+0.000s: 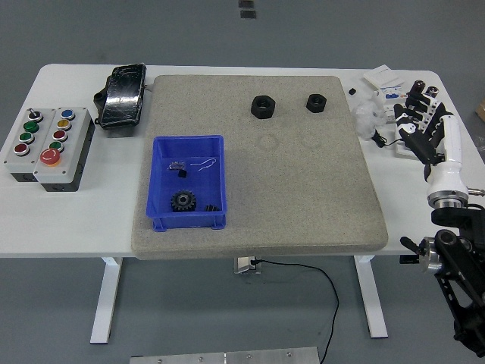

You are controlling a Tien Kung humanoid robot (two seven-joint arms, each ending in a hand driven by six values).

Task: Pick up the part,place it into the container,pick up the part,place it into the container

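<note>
Nuts (263, 106) well left of open R hand (429, 129).

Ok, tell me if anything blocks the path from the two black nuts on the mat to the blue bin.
Nothing visible does. The larger nut and smaller nut sit on bare mat, with open mat between them and the blue bin. The right robot hand is off to the right, fingers spread.
</note>
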